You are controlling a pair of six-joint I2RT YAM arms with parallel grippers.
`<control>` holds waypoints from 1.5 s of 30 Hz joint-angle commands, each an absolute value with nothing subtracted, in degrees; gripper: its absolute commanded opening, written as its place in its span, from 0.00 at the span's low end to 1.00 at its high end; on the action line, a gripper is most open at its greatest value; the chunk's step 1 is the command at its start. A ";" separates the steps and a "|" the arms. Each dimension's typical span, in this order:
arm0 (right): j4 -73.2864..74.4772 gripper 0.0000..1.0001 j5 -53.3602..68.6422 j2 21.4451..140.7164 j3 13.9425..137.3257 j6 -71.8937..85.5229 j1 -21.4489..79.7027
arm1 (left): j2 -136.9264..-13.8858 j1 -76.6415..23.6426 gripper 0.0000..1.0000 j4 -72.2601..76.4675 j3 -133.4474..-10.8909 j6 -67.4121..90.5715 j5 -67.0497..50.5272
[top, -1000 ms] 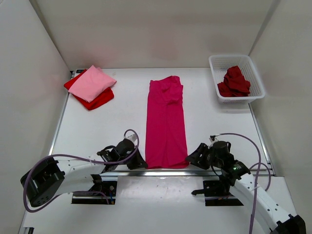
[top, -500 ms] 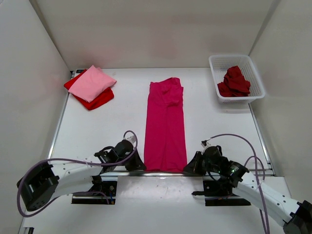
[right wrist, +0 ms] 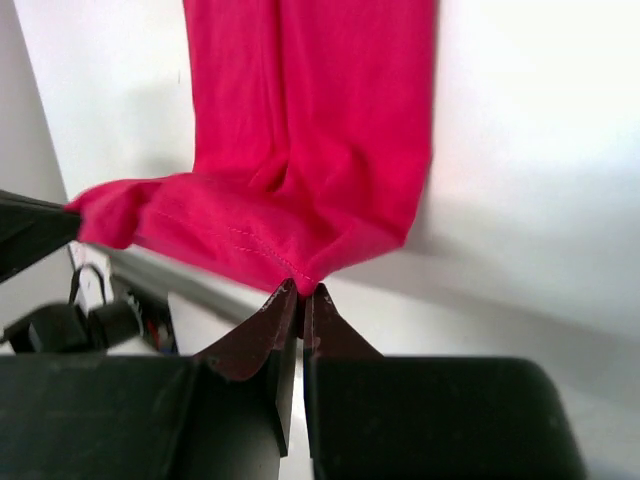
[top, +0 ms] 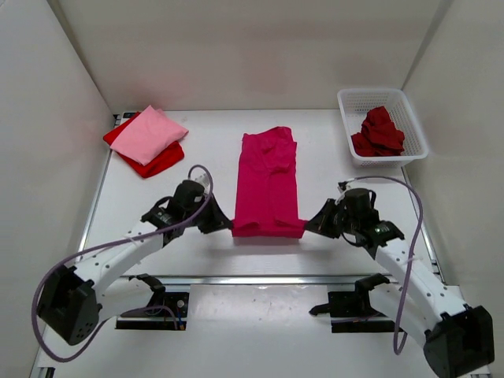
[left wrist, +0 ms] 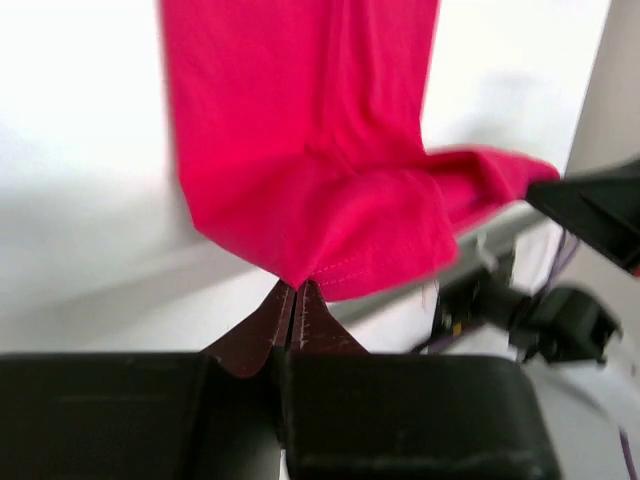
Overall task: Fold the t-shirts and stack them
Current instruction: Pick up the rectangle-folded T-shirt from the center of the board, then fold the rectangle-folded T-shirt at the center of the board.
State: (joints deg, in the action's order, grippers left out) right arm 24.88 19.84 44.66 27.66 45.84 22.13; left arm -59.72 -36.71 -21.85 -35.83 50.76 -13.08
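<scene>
Magenta t-shirt [top: 268, 177]: folded lengthwise into a narrow strip at the middle of the tabletop [top: 346, 189]; far end lies flat, near hem is lifted off the surface and stretched between the two arms
Left fingers [top: 224, 226]: pressed together on the near left corner of the magenta t-shirt; in the left wrist view the tips meet on the stitched hem and the cloth drapes away beyond them
Right fingers [top: 312, 227]: pressed together on the near right corner of the same hem; in the right wrist view the tips pinch the stitched edge, which sags slightly toward the opposite arm
Light pink t-shirt [top: 150, 134]: folded, at the far left of the tabletop, lying on top of the bright red t-shirt
Bright red t-shirt [top: 164, 162]: folded, its edges showing beneath the pink one
Dark red t-shirt [top: 379, 132]: crumpled inside the white lattice basket [top: 411, 110] at the far right corner
Spacing: stack and basket both lie well apart from the magenta t-shirt
</scene>
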 commanded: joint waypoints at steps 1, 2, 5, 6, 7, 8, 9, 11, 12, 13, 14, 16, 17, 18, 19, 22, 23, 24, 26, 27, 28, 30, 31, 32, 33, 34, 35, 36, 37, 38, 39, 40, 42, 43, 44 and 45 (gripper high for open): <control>20.13 0.00 24.71 51.12 33.21 35.95 17.50 | -64.05 -31.65 0.00 -22.33 -41.99 45.36 -12.66; 19.08 0.00 24.18 53.68 34.79 35.43 17.40 | -66.42 -30.77 0.00 -22.15 -43.23 44.66 -12.13; 15.13 0.00 25.40 60.53 37.61 34.54 15.74 | -72.48 -29.71 0.00 -21.27 -49.38 43.68 -10.46; 13.38 0.00 25.49 63.08 38.57 34.54 15.56 | -73.81 -29.19 0.00 -20.92 -50.35 43.77 -10.29; 12.84 0.00 25.31 64.41 39.28 34.45 15.30 | -75.92 -28.66 0.00 -20.74 -51.67 43.42 -10.28; 11.79 0.00 25.05 67.03 40.51 34.28 14.60 | -78.03 -28.22 0.00 -20.22 -52.55 42.98 -10.37; 10.56 0.00 26.35 69.84 41.91 33.76 14.15 | -79.96 -28.04 0.00 -20.39 -53.78 43.07 -10.11; 9.41 0.00 26.89 73.54 44.45 33.49 13.54 | -83.47 -27.42 0.00 -20.04 -57.37 42.37 -10.02; 8.71 0.00 26.72 75.91 45.95 32.96 13.19 | -84.54 -27.25 0.00 -20.56 -58.26 41.84 -10.02; 8.09 0.00 27.15 77.24 46.58 32.61 13.01 | -86.90 -27.25 0.00 -21.26 -60.79 41.31 -9.58; 8.09 0.00 28.12 79.69 48.41 32.61 12.31 | -89.19 -27.07 0.00 -21.70 -63.00 40.87 -8.97; 7.39 0.00 28.13 83.13 50.88 32.43 11.69 | -92.35 -26.98 0.00 -22.32 -66.16 40.26 -8.88; 7.21 0.00 28.13 85.23 51.85 32.34 10.99 | -94.46 -26.46 0.00 -22.32 -67.83 40.17 -8.62; 6.77 0.00 28.91 86.65 53.60 32.43 10.20 | -96.66 -26.46 0.00 -22.76 -68.90 39.64 -8.53; 6.59 0.00 29.09 88.31 55.01 31.91 9.93 | -98.59 -26.28 0.00 -23.11 -70.73 39.73 -8.79; 6.95 0.00 28.13 92.53 58.08 31.47 9.41 | -102.82 -26.02 0.00 -22.94 -74.61 39.28 -8.26; 6.07 0.00 28.91 93.24 58.27 31.55 9.14 | -103.79 -26.10 0.00 -23.11 -75.14 39.11 -8.26; 5.54 0.01 29.70 94.82 58.62 31.55 8.79 | -105.45 -25.49 0.00 -22.85 -77.06 39.11 -7.57; 2.91 0.00 30.58 96.41 58.62 31.82 8.44 | -107.57 -25.14 0.00 -23.38 -78.48 38.93 -7.30; 2.90 0.00 30.24 97.63 58.71 31.64 8.44 | -108.36 -24.96 0.00 -22.60 -78.66 39.11 -6.77; 2.90 0.00 29.97 98.69 59.58 31.29 7.92 | -108.72 -24.53 0.02 -21.89 -78.84 39.29 -7.20; 2.81 0.00 31.11 100.36 60.03 31.38 7.47 | -109.33 -23.91 0.07 -20.75 -78.75 39.72 -7.64; 2.38 0.04 31.37 101.15 60.64 31.20 7.30 | -109.25 -23.73 0.15 -19.35 -78.92 39.47 -8.69; 2.55 0.08 31.29 101.25 61.08 31.11 7.21 | -109.07 -23.47 0.25 -19.16 -78.93 39.72 -8.88; 2.81 0.14 30.94 101.51 61.43 30.59 7.12 | -108.55 -23.12 0.33 -18.73 -78.84 39.64 -9.57; 3.60 0.16 30.85 101.34 61.87 30.32 7.21 | -107.59 -22.59 0.48 -17.68 -78.66 39.46 -10.02; 3.95 0.21 30.94 100.64 62.14 29.80 7.29 | -107.14 -22.50 0.56 -17.14 -78.49 39.38 -11.41; 4.48 0.26 30.07 99.42 62.23 29.45 7.73 | -105.40 -21.63 0.58 -16.88 -77.88 39.64 -11.69; 5.44 0.30 29.62 97.66 62.66 29.27 7.65 | -103.55 -21.27 0.60 -16.00 -77.96 39.46 -12.04; 6.41 0.35 28.14 95.99 62.93 28.14 8.26 | -101.80 -21.01 0.59 -16.34 -77.96 39.11 -11.87; 7.46 0.38 27.34 95.11 62.76 27.34 8.78 | -100.65 -20.74 0.56 -16.43 -77.70 39.11 -11.60; 8.25 0.39 25.94 93.36 62.49 27.07 9.40 | -98.72 -20.74 0.55 -16.61 -76.65 38.76 -11.95; 8.53 0.37 24.44 90.54 61.27 26.11 11.67 | -95.81 -21.53 0.44 -15.82 -73.67 38.85 -12.21; 8.35 0.22 24.26 89.40 60.56 25.76 12.39 | -93.80 -22.58 0.41 -15.12 -70.17 39.28 -12.39; 8.26 0.15 24.26 89.04 59.77 25.66 13.70 | -91.60 -23.89 0.36 -12.94 -67.87 39.81 -13.09; 7.74 0.03 24.52 89.29 59.59 25.49 15.19 | -90.80 -24.60 0.34 -10.05 -63.50 41.03 -13.62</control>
